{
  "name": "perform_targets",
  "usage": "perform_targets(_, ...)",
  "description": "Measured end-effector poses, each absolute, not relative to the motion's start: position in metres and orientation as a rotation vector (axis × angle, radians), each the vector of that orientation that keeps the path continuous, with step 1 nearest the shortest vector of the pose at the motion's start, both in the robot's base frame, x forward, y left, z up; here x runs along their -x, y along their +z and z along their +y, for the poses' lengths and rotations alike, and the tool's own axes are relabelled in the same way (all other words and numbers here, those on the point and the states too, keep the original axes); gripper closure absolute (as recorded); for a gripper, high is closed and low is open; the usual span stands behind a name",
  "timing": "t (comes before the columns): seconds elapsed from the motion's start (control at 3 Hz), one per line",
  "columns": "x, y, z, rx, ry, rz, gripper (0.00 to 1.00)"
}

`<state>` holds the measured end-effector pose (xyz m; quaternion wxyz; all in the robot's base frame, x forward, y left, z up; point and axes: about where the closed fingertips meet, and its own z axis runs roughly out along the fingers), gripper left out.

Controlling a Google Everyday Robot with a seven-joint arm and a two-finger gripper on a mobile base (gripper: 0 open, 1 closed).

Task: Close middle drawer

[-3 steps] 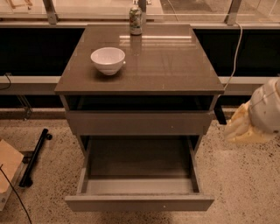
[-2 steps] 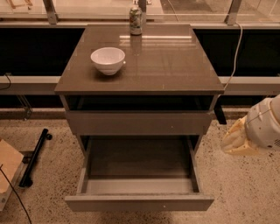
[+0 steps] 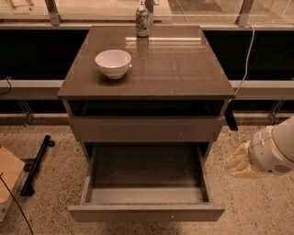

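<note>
Lower now, the tool [image 3: 240, 164] hangs at 3 o'clock of the pulled-out middle drawer [image 3: 147, 214] (open or shut, can't tell). Stiff, probably free-sliding: push its flat, handle-less front at 6 o'clock.

I read this as a test bay in an office or lab building, not a home. The floor [image 3: 50, 197] is speckled terrazzo, and a lone grey-brown counter [image 3: 183, 69] stands free before a ledge with metal posts [image 3: 51, 11]. A loose white cable [image 3: 248, 46] hangs behind it, and a cardboard box [image 3: 8, 176] and a black bar [image 3: 36, 165] lie at the left. A white bowl [image 3: 113, 63] and a can [image 3: 142, 21] sit on top. My hand [image 3: 239, 163] hangs low at the counter's right.
</note>
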<state>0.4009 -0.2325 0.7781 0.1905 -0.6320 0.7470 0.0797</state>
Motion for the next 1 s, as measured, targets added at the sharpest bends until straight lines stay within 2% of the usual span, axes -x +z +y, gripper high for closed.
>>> perform_targets(0.33,-0.399,0.763,-0.225,1.809,0.22,2.085,1.0)
perform_targets(1.0,-0.398,0.69,-0.219,1.779,0.345,2.067,1.0)
